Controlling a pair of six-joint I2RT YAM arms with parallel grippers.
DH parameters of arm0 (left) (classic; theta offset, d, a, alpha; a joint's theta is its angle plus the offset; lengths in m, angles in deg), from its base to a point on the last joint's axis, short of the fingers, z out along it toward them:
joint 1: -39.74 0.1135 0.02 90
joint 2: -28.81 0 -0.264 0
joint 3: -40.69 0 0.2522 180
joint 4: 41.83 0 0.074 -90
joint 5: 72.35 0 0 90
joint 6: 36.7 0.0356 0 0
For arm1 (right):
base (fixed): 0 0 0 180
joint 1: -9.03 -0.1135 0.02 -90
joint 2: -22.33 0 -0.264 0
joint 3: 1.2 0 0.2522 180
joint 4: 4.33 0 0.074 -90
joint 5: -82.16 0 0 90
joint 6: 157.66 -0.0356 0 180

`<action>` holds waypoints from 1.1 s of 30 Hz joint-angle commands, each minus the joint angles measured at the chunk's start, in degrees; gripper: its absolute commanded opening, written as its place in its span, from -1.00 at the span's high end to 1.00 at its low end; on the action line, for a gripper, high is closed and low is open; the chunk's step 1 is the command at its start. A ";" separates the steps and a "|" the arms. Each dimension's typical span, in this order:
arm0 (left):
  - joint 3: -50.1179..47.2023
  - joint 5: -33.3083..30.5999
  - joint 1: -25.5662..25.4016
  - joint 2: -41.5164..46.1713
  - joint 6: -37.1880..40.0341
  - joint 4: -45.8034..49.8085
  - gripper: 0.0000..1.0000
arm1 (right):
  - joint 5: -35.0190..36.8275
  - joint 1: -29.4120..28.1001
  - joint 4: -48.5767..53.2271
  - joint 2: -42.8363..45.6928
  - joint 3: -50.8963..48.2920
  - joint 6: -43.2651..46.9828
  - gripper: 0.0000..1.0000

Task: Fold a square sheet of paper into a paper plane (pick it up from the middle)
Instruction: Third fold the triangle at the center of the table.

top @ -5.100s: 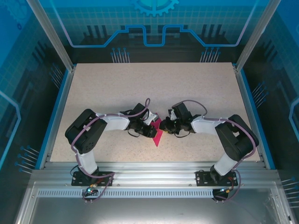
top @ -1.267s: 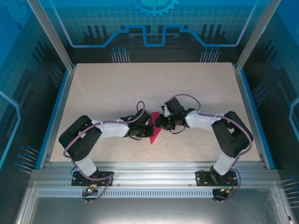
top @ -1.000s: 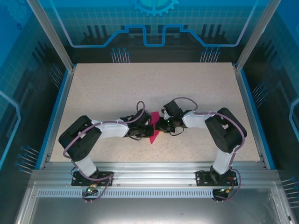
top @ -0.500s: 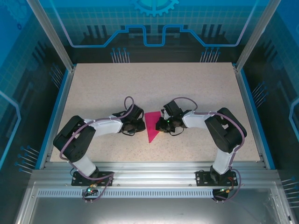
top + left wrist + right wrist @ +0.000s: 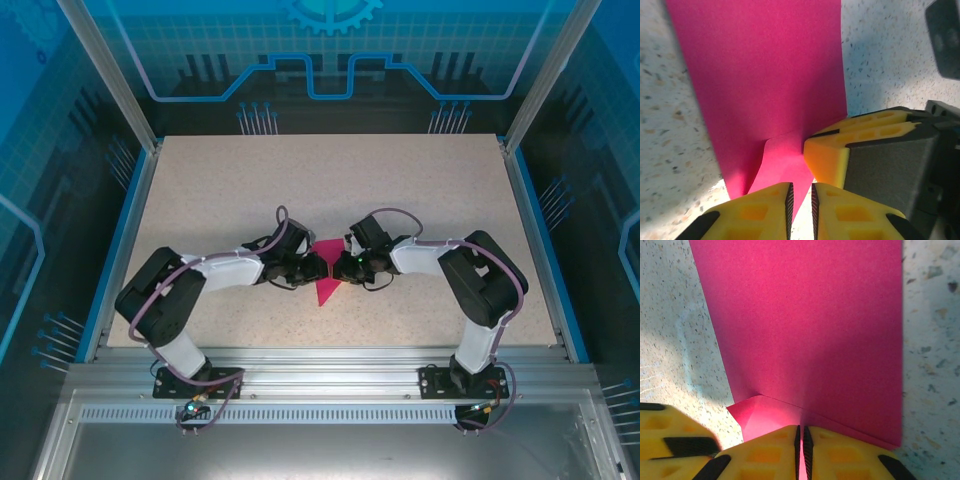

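Paper plane (image 5: 322, 277): pink dart, mid-table, tip toward the arms. Left gripper (image 5: 800, 202) and right gripper (image 5: 801, 440) both pinching its wide end between nearly closed fingers. Step, judged: creasing the wing fold; next calls for an even press. Half a second ago the left gripper stood clear

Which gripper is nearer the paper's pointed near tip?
Left, marginally. The left gripper pinches the paper plane from its left edge; the right gripper pinches the opposite edge.
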 commanded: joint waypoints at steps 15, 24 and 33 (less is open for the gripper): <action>-0.30 -12.59 -0.15 -5.55 -2.28 6.95 0.73 | 1.31 -0.60 3.09 -0.63 0.63 0.86 0.69; -1.67 -11.76 -0.15 -4.80 -2.70 4.97 0.75 | -0.46 -2.70 1.81 3.40 0.07 0.92 0.69; -2.92 -10.78 -0.17 -2.93 -2.39 4.49 0.75 | 2.53 -3.66 -1.39 -0.07 -3.28 -2.12 0.71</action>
